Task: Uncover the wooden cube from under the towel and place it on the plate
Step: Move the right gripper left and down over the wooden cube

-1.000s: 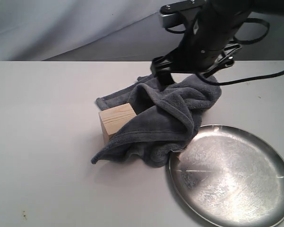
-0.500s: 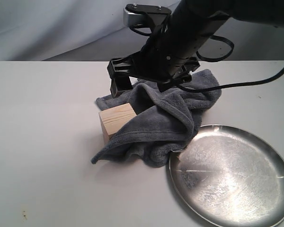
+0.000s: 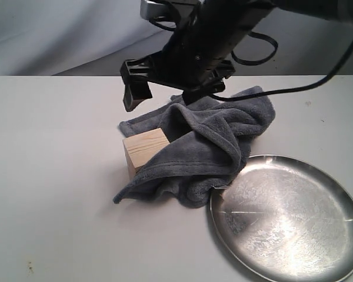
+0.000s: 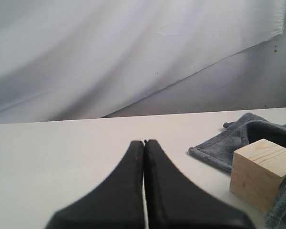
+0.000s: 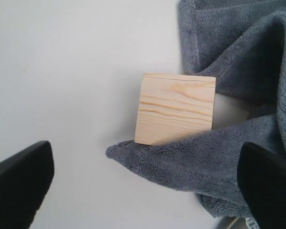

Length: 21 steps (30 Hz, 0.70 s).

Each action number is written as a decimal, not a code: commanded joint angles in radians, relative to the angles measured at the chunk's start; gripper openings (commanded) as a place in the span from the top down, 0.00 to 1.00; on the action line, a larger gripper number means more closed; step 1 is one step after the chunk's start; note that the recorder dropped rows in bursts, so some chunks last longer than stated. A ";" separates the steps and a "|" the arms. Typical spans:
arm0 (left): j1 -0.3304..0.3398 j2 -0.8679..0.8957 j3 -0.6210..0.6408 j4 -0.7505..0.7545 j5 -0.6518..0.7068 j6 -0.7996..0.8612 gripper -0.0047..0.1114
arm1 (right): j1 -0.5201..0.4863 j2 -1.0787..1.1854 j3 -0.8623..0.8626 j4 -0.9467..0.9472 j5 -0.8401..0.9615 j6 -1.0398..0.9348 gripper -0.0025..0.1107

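Note:
The pale wooden cube stands on the table with its top and left faces bare. The dark grey-blue towel is bunched against its right side and wraps its front lower edge. To the right lies the silver plate, with nothing on it. My right gripper hangs open above the cube's far side. From the right wrist, the cube and towel lie below the right gripper, its fingers spread wide. My left gripper is shut and holds nothing, high over the table, left of the cube.
The light grey table stretches bare to the left and front of the cube. A grey cloth backdrop hangs behind. The right arm's black cables trail above the towel's far edge.
My right arm has swung left from above the towel's far right side to above the cube. Cube, towel and plate have not moved.

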 commanded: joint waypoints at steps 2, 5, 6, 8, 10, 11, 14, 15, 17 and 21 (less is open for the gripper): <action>-0.005 -0.004 0.004 -0.002 -0.002 -0.003 0.96 | 0.077 0.120 -0.219 -0.162 0.150 0.069 0.14; -0.005 -0.004 0.004 -0.002 -0.002 -0.003 0.96 | 0.098 0.204 -0.333 -0.226 0.233 0.095 0.14; -0.005 -0.004 0.004 -0.002 -0.002 -0.003 0.96 | 0.097 0.235 -0.372 -0.224 0.233 0.097 0.14; -0.005 -0.004 0.004 -0.002 -0.002 -0.003 0.96 | 0.097 0.292 -0.435 -0.224 0.233 0.103 0.14; -0.005 -0.004 0.004 -0.002 -0.002 -0.003 0.96 | 0.097 0.335 -0.484 -0.226 0.233 0.111 0.14; -0.005 -0.004 0.004 -0.002 -0.002 -0.003 0.96 | 0.097 0.354 -0.503 -0.226 0.233 0.116 0.14; -0.005 -0.004 0.004 -0.002 -0.002 -0.003 0.96 | 0.097 0.396 -0.535 -0.227 0.233 0.119 0.14; -0.005 -0.004 0.004 -0.002 -0.002 -0.003 0.96 | 0.097 0.406 -0.535 -0.232 0.233 0.119 0.14; -0.005 -0.004 0.004 -0.002 -0.002 -0.003 0.96 | 0.097 0.420 -0.538 -0.257 0.233 0.119 0.14; -0.005 -0.004 0.004 -0.002 -0.002 -0.003 0.96 | 0.097 0.440 -0.538 -0.264 0.233 0.119 0.14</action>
